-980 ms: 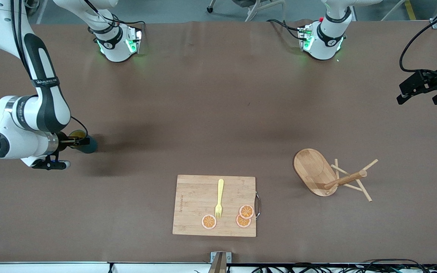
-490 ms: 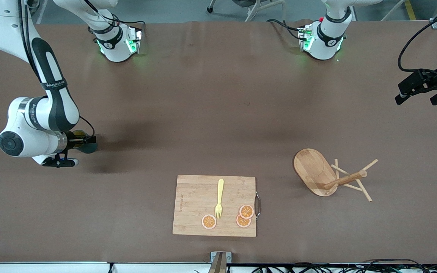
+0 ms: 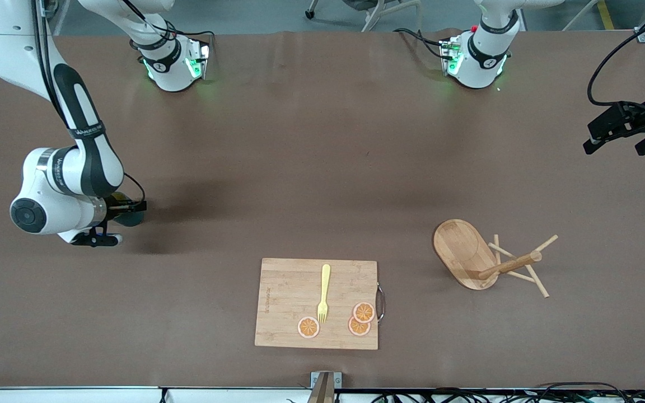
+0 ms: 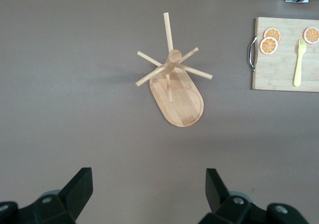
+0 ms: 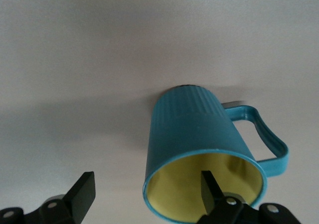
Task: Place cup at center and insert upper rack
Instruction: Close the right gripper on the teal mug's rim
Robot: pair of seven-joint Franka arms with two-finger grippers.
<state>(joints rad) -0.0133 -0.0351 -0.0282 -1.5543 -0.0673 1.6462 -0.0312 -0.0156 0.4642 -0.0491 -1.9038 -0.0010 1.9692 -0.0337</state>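
The cup [image 5: 202, 157] stands on the surface [image 3: 311, 168] at the right arm's end. The right end effector [image 5: 144, 191] straddles its rim, spread wide, one finger [image 5: 207, 189] inside. The rack [image 3: 485, 260] stands upright. The left end effector [image 3: 616, 134] waits, spread wide.

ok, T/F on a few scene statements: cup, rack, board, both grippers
1. The upper rack stands upright. True: it stands on its base, pegs in the air.
2. One finger of the right gripper is inside the cup. True.
3. The left gripper holds the rack. False: it is open, over the table's edge at the left arm's end.
4. The fork lies on the cutting board. True.
5. Two orange slices overlap on the board. True.
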